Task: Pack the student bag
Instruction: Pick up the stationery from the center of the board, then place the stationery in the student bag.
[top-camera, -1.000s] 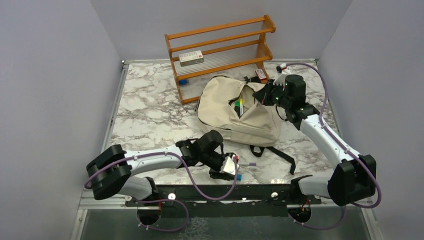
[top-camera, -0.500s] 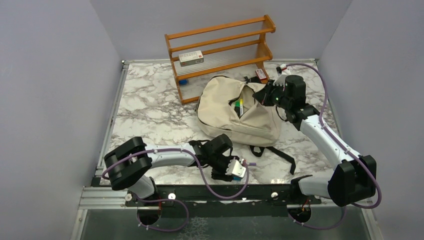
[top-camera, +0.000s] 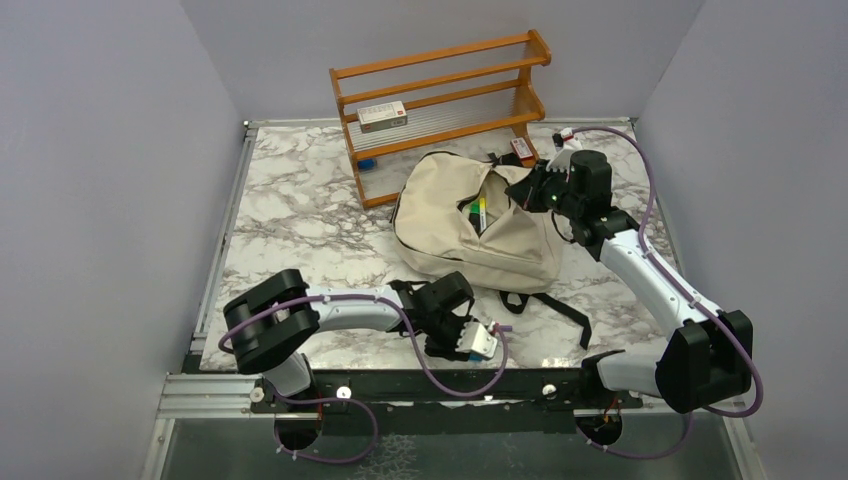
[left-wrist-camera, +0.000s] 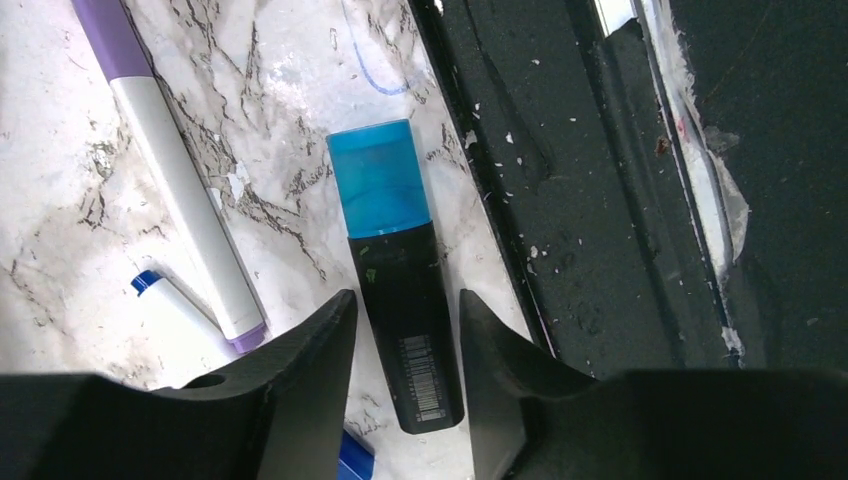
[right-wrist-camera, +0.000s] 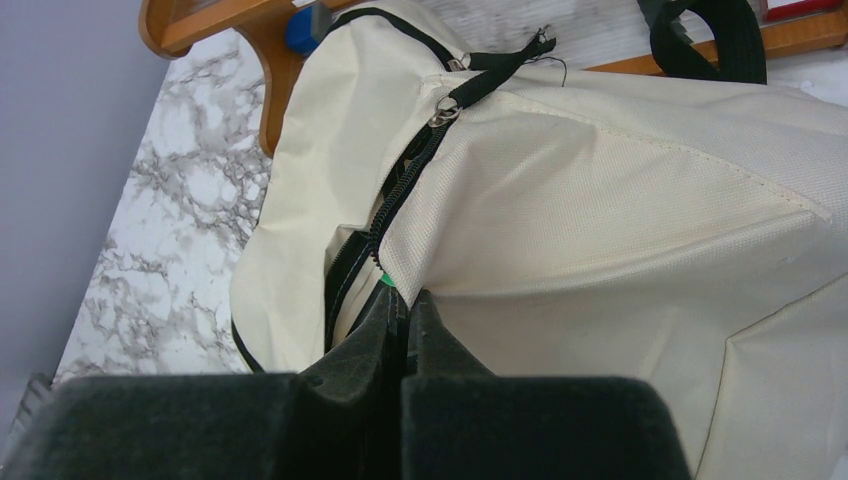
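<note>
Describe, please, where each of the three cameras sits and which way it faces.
Top external: above and behind the arm bases, looking down on the marble table, student bag and wooden rack; both arms show.
Left wrist: on the left arm, looking down at the table's near edge; its open jaws straddle a blue-capped marker beside a purple-tipped pen.
Right wrist: on the right arm, facing the bag's zipper opening; its shut jaws pinch the fabric.
Shared: top external and right wrist both show bag and rack.

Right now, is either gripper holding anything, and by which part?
The right gripper pinches the bag by the fabric edge beside its open zipper. The left gripper holds nothing: open, fingers either side of a highlighter.
</note>
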